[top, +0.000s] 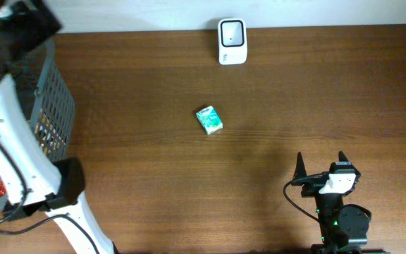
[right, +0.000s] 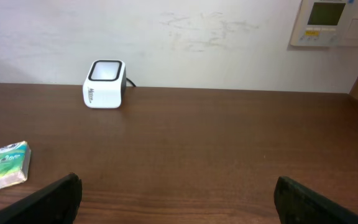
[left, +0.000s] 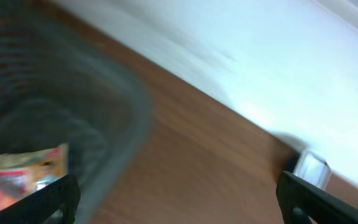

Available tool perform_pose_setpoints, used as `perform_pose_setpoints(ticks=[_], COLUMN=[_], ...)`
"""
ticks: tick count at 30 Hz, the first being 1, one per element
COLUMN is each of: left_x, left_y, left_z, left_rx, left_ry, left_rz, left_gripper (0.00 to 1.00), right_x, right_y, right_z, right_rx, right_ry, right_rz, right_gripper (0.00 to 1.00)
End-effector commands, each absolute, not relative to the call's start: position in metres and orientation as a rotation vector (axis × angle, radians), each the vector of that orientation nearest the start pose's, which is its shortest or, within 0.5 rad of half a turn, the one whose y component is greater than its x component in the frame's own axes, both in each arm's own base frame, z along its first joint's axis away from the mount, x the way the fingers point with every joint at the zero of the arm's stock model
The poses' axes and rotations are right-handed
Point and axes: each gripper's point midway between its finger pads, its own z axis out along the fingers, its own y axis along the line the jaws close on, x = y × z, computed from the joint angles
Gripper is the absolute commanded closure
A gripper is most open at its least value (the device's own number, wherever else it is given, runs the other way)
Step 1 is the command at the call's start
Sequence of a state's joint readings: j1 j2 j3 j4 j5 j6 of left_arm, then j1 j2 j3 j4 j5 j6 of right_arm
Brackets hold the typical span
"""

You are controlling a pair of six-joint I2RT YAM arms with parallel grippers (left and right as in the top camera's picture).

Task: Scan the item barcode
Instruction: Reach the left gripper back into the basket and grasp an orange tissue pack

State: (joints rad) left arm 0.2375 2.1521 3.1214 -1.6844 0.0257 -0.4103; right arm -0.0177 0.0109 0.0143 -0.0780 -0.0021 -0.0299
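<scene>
Lightness is looking like the main trait of the small green-and-white packet, which is lying flat on the open middle of the brown table, well short of the white barcode scanner by the wall. It is probably giving a little under pressure, and its glossy wrap may be slippery. The sensible hold is pinching across its two narrow sides, leaving the broad faces free for scanning. No barcode is showing from here.

At the far left, the left gripper is hanging over the grey mesh basket, its jaws standing wide apart with nothing between them. A red packet is sitting in the basket below.

At the lower right, the right gripper is resting low and pointing towards the wall, jaws spread and empty, the packet ahead and to its left.
</scene>
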Motion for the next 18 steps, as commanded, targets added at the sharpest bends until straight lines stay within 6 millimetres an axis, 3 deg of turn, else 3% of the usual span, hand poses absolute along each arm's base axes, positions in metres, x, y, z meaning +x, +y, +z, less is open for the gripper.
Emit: perform_pose_setpoints(ticks=[1,3,5,8,11,15,17,18], left_x=[0.413,0.395,0.38,0.357,0.35,0.35,0.349,0.347], left_y=[0.172,0.213,0.231,0.264,0.278,0.281,0.279,0.277], left_z=[0.369,0.319,0.286,0.212,0.167,0.118,0.1,0.09], left_rx=[-1.045,-1.326,-1.512,-1.753,-1.828,-1.85,-1.858,-1.864], left_ry=[2.193,2.245,2.263,2.326,2.342,2.37,2.382,2.392], left_rz=[-0.068,-0.007,0.027,0.067,0.075,0.073,0.074,0.074], left_gripper=[0.01,0.01,0.01,0.01,0.01,0.02,0.23,0.25], right_x=[0.246,0.246,0.246,0.246,0.246,0.246,0.246,0.246], right_y=[-0.002,-0.002,-0.002,-0.002,-0.002,-0.002,-0.002,-0.002], right_z=[0.156,0.156,0.156,0.156,0.156,0.156,0.156,0.156], right_rx=[-0.02,-0.02,-0.02,-0.02,-0.02,-0.02,-0.02,-0.02], right_ry=[1.648,1.648,1.648,1.648,1.648,1.648,1.648,1.648], right_rz=[-0.026,-0.025,-0.026,-0.026,-0.026,-0.025,-0.026,-0.026], right_gripper=[0.02,0.02,0.02,0.02,0.02,0.02,0.02,0.02])
